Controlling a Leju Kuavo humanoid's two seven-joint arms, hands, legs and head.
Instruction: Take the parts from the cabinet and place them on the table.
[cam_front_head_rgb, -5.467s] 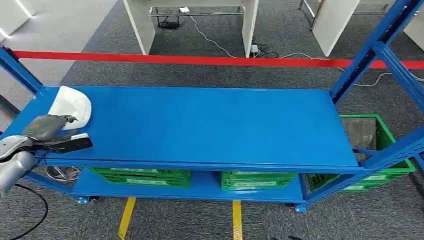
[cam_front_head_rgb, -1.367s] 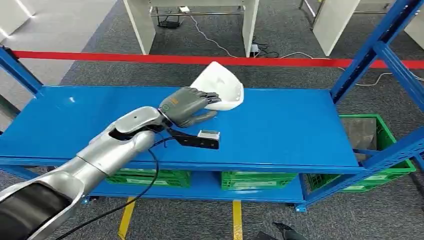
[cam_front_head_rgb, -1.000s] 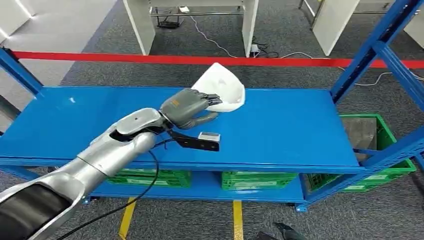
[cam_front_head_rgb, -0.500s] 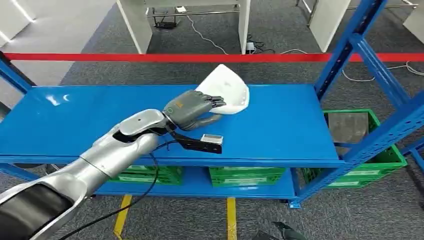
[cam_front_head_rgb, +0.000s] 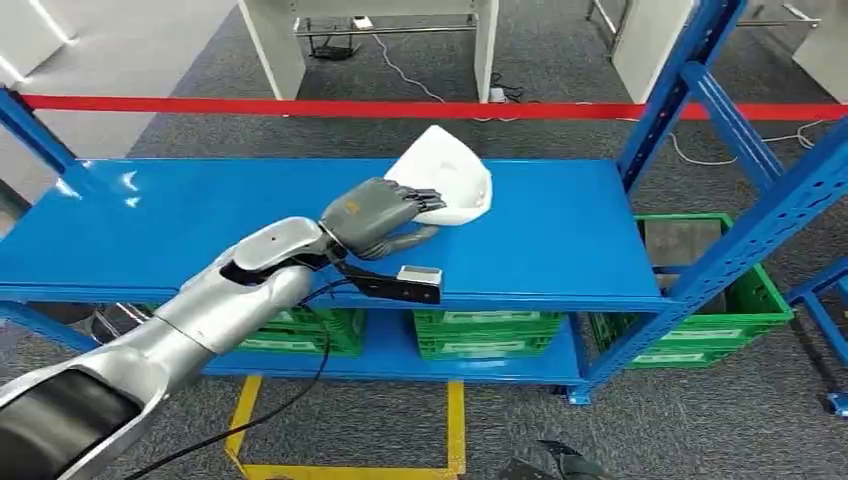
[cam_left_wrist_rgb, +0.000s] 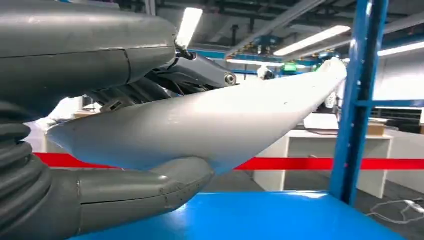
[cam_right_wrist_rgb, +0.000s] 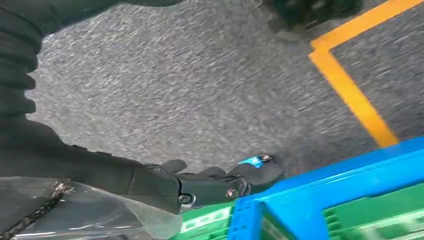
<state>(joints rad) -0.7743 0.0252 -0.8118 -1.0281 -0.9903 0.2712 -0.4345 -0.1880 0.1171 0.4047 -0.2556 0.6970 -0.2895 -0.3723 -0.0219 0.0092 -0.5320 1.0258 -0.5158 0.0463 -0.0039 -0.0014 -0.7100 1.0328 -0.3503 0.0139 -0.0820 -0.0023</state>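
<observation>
The white curved part (cam_front_head_rgb: 447, 185) is held above the blue shelf top (cam_front_head_rgb: 560, 240), gripped by the left hand (cam_front_head_rgb: 380, 215), thumb under it and fingers (cam_left_wrist_rgb: 200, 75) over its upper edge. No writing on it can be read. Green crates (cam_front_head_rgb: 480, 335) sit on the lower shelf; the right hand (cam_right_wrist_rgb: 215, 187) hangs near the floor, fingers loosely apart, holding nothing.
</observation>
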